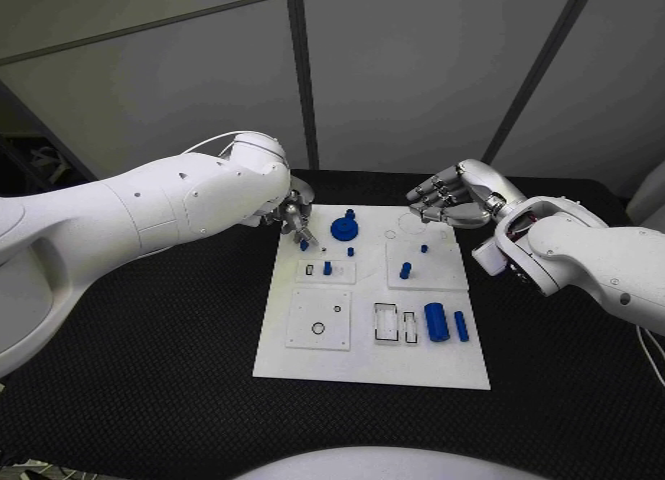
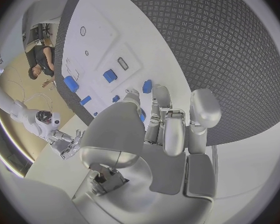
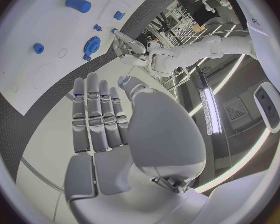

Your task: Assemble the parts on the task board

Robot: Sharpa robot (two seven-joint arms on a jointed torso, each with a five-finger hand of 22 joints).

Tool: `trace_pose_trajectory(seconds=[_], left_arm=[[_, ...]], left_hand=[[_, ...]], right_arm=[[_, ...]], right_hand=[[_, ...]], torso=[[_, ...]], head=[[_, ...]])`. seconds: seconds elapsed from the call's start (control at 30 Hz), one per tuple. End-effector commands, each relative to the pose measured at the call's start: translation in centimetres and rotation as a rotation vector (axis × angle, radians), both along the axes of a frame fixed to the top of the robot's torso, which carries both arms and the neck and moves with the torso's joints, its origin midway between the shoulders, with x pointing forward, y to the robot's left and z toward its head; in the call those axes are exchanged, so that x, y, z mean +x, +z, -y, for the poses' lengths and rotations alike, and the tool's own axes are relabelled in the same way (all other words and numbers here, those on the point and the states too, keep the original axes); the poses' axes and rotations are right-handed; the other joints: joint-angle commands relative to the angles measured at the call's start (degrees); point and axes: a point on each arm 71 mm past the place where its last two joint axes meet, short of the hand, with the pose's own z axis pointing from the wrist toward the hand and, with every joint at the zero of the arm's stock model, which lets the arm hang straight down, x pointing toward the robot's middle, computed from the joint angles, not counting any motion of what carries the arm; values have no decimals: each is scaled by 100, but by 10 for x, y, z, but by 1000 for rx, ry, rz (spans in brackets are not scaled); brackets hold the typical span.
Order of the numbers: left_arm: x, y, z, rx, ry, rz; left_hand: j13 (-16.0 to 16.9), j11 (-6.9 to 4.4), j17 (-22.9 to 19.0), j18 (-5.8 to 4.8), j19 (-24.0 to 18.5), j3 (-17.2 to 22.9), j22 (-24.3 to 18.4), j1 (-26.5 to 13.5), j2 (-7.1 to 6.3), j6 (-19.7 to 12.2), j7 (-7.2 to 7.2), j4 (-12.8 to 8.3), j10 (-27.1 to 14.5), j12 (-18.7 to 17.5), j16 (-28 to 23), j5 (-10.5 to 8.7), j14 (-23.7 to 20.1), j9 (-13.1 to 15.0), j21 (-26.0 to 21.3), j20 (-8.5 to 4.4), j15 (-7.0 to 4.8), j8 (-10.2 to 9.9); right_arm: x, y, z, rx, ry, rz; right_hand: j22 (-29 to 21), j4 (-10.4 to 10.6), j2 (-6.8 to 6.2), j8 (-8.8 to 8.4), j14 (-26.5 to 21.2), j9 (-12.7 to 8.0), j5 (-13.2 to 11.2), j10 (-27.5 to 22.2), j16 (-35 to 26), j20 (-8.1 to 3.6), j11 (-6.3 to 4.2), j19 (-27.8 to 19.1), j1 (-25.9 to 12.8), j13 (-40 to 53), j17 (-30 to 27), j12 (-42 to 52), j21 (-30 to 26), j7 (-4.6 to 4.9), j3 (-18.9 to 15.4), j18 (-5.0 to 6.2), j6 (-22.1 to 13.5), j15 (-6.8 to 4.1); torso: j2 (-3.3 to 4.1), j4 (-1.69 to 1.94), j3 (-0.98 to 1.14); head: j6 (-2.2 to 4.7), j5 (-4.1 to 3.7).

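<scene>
The task board (image 1: 373, 330) lies in the middle of the black worktop (image 1: 159, 340), and it serves as the landmark here. At its far left corner the left hand (image 1: 293, 222) reaches down with fingertips part open beside a small blue part (image 1: 303, 243), not yet pinching it; whether the part is already seated cannot be told. Just beside it, toward the board's far middle, stands a blue gear (image 1: 345, 227) with a knob on top. Nearer the board's centre a short blue peg (image 1: 328, 268) stands in the small left-hand plate, and another blue peg (image 1: 406, 269) stands in the plate to its right. At the board's right edge two blue cylinders (image 1: 437, 322) lie side by side next to two empty rectangular slots (image 1: 387, 321). The right hand (image 1: 450, 200) hovers off the board's far right corner, fingers curled inward and holding nothing. The step in hand looks like picking up the small blue part; the next move calls for closing the fingers on it.
</scene>
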Motion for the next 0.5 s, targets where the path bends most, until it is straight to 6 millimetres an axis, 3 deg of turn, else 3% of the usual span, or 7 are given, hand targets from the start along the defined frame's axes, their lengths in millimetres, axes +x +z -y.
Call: trace_pose_trajectory(seconds=[0.03,0.5], left_arm=[[-1,0,2,2,-19,-12],[-3,-1,3,-2,-32,-26]], left_hand=[[7,-4,545,-137,-16,43,223,59,25,-46,13,-7,-50,-38,-23,21,277,15,-16,40,41,4],[35,-14,557,-138,-13,301,262,479,108,-45,3,-53,-73,-69,-13,-69,277,118,-21,45,37,-30]], right_arm=[[0,1,-1,4,8,3],[0,1,-1,4,8,1]], right_hand=[[-8,7,-4,-16,11,5,38,17,-30,10,26,7,-22,-6,5,-35,-29,0,21,61,-1,11],[-8,5,1,-16,14,6,45,20,-33,9,27,9,-21,-8,8,-35,-32,2,27,61,0,11]], torso=[[0,-1,0],[-4,5,2]], head=[[-5,2],[-16,-4]])
